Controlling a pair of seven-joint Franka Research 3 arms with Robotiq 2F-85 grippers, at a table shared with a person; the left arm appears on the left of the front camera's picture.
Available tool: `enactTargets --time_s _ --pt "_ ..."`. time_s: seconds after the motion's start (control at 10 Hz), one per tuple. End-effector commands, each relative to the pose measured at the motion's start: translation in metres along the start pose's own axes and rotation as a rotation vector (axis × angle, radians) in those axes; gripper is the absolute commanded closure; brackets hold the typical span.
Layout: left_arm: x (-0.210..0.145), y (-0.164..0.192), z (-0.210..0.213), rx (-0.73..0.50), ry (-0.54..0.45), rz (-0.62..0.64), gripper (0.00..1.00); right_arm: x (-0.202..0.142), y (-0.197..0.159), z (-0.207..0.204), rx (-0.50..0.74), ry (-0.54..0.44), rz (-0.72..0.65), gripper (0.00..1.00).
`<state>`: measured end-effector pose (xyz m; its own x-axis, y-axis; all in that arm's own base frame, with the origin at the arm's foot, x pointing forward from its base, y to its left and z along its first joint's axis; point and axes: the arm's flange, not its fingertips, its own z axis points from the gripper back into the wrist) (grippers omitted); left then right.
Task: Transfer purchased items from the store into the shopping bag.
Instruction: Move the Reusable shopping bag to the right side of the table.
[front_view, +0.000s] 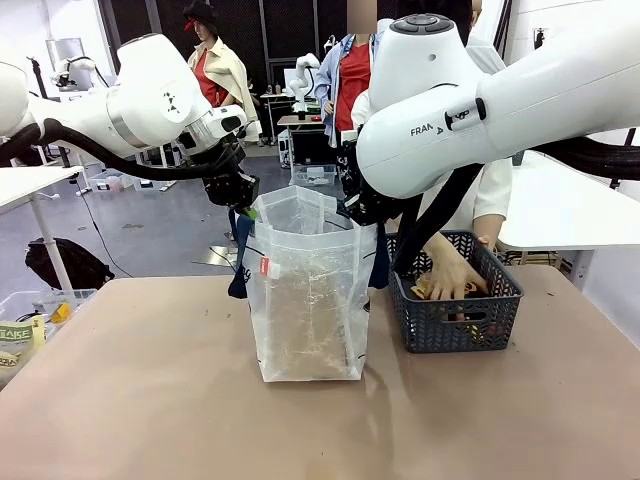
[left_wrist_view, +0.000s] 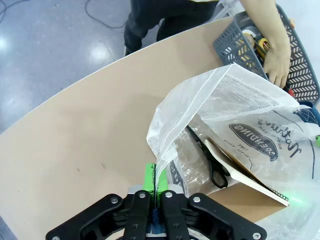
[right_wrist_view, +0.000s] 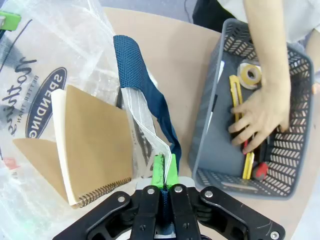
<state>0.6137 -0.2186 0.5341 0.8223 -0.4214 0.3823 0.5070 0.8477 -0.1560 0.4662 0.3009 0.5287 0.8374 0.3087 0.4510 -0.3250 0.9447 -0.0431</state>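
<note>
2 rims of the upright shopping bag (front_view: 305, 300) are clamped in jaws, left gripper (left_wrist_view: 155, 182) and right gripper (right_wrist_view: 165, 172); the person's hand (front_view: 452, 272) in the basket (front_view: 460, 325) lies rightward

Bright, even indoor light, soft shadows, wide-angle wrist distortion.

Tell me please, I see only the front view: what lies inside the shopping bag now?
Observer: A spiral notebook with a brown cover stands in the shopping bag.
Operator: Is something more in it?
Observer: Yes, black scissors lie next to the notebook.
Operator: And what does the person's hand touch in the basket?
Observer: The hand lies over a long yellow item in the basket, near a roll of tape.
</note>
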Motion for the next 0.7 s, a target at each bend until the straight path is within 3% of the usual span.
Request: enactTargets --time_s 0.0,0.6 --pt "-0.0001 0.0031 0.0011 0.0 -0.005 0.007 1.0 -0.0025 -0.0017 0.001 0.015 0.002 -0.006 1.0" --pt "-0.0001 0.0031 0.0011 0.0 -0.005 0.007 1.0 -0.0025 -0.0017 0.001 0.015 0.002 -0.006 1.0"
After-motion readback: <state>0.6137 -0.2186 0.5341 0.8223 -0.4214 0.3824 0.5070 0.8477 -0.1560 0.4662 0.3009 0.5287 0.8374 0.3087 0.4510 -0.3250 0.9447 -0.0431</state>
